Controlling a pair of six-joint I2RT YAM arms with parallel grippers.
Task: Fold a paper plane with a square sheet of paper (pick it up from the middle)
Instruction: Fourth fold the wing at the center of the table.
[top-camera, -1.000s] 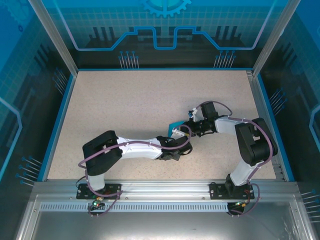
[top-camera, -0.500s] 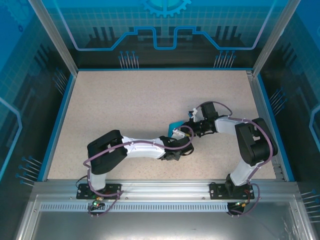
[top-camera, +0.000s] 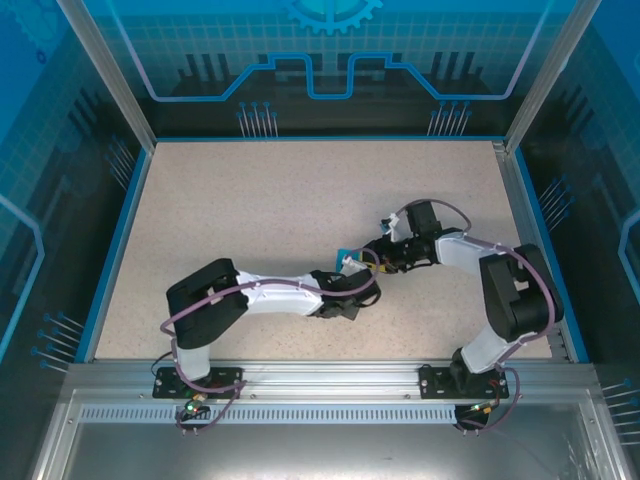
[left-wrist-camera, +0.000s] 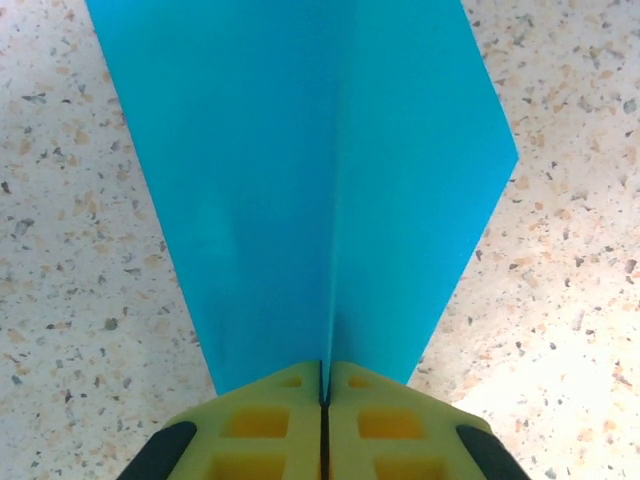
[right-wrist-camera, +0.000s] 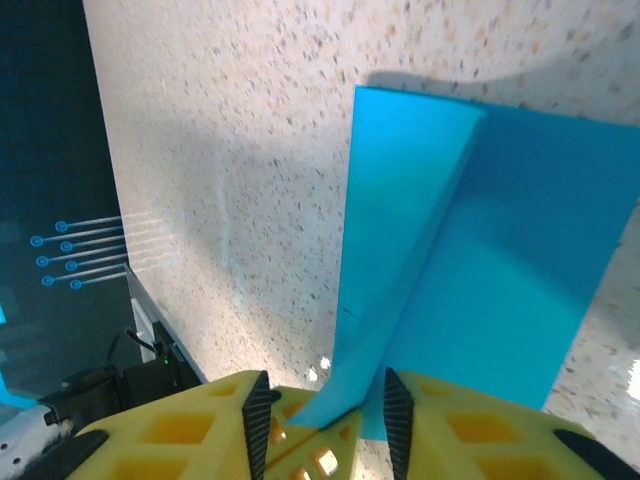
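Observation:
The square sheet of paper (left-wrist-camera: 300, 180) is bright cyan-blue and folded into a narrower, pointed shape with a centre crease, lying over the speckled table. My left gripper (left-wrist-camera: 327, 372) is shut on the raised crease at the narrow end. In the right wrist view the paper (right-wrist-camera: 500, 270) shows one flap lifted, and its lower edge runs down between the fingers of my right gripper (right-wrist-camera: 326, 392). That gripper is open, with both black pads clear of the paper. From above, a cyan corner of the sheet (top-camera: 344, 250) peeks out where the left gripper (top-camera: 352, 266) and right gripper (top-camera: 372, 252) meet.
The speckled table (top-camera: 250, 200) is bounded by a blue rim and dark enclosure walls. A metal rail (top-camera: 320, 375) with both arm bases runs along the near edge. Purple cables loop along both arms.
My left gripper has closed onto the paper's centre crease. The right gripper has opened off the paper, and its arm has swung slightly to the right.

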